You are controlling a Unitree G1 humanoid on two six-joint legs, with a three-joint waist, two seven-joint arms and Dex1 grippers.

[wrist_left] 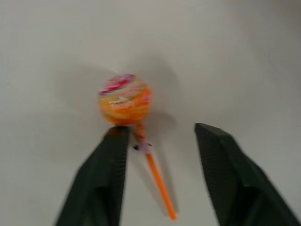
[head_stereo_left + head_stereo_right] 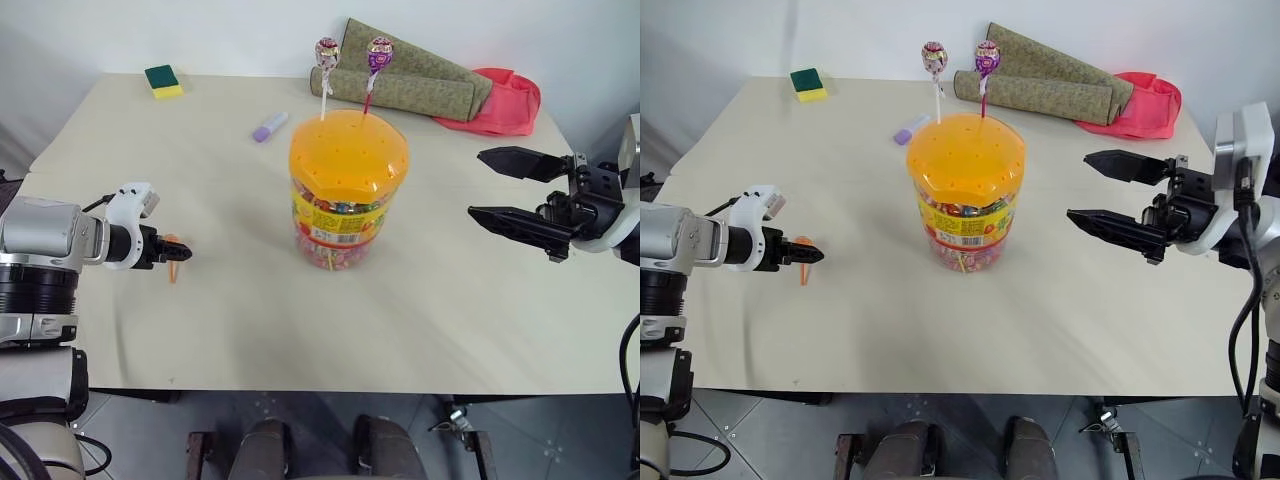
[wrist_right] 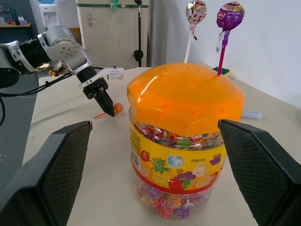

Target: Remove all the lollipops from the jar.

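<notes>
2 lollipops (image 2: 352, 54) upright in jar (image 2: 347, 190) lid; third lollipop (image 1: 124, 99) on table (image 2: 450, 310) left.

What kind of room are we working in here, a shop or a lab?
Probably a lab or workshop, not a shop: a plain pale table against a bare wall, with staged props such as a sponge and rolled mats, and a stand and stacked boards behind.
</notes>
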